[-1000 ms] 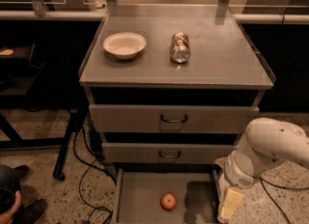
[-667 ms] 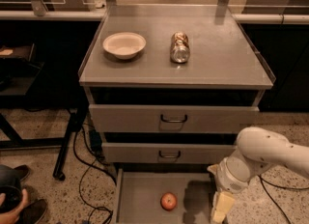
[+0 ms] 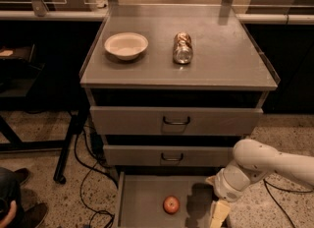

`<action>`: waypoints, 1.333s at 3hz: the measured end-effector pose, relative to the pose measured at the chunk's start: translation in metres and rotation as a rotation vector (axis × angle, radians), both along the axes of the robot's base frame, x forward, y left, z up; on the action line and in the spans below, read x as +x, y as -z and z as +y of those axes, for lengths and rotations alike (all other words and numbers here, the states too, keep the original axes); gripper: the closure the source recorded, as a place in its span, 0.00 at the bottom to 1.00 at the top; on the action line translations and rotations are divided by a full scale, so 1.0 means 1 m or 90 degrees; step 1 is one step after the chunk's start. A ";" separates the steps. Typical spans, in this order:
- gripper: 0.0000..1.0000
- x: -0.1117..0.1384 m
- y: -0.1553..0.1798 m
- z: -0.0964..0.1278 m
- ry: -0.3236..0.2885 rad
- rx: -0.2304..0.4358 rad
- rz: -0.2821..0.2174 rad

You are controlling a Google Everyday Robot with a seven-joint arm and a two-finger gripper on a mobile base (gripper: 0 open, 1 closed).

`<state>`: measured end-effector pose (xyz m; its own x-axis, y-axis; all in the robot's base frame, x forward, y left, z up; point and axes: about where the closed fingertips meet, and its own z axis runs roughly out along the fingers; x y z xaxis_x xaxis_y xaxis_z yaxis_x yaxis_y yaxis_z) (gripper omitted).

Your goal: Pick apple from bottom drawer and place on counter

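While the bottom drawer (image 3: 142,197) stands pulled out, apple (image 3: 171,204) sits mid-tray on its bare grey floor. Gripper (image 3: 219,215) low at drawer's right side, near apple, not touching; cut by frame edge, its grip cannot be told. Counter (image 3: 221,60) carries white bowl (image 3: 126,45) and crushed can (image 3: 182,48), apart. Speckled floor (image 3: 39,173) around cabinet.

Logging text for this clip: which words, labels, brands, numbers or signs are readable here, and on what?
No text can be read in this view.
The crushed can on the counter: any print is too blurred to read.
The white bowl, drawer fronts, apple and bottom drawer: no markings show.
The gripper, low over the bottom drawer's right side, right of the apple: no label shows.
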<state>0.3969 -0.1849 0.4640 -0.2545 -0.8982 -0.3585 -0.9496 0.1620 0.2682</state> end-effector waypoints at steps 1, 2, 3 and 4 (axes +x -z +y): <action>0.00 0.010 0.032 -0.005 0.034 -0.002 0.014; 0.00 0.026 0.067 -0.011 0.076 0.013 0.026; 0.00 0.026 0.067 -0.011 0.076 0.013 0.026; 0.00 0.021 0.075 -0.007 0.066 0.034 0.002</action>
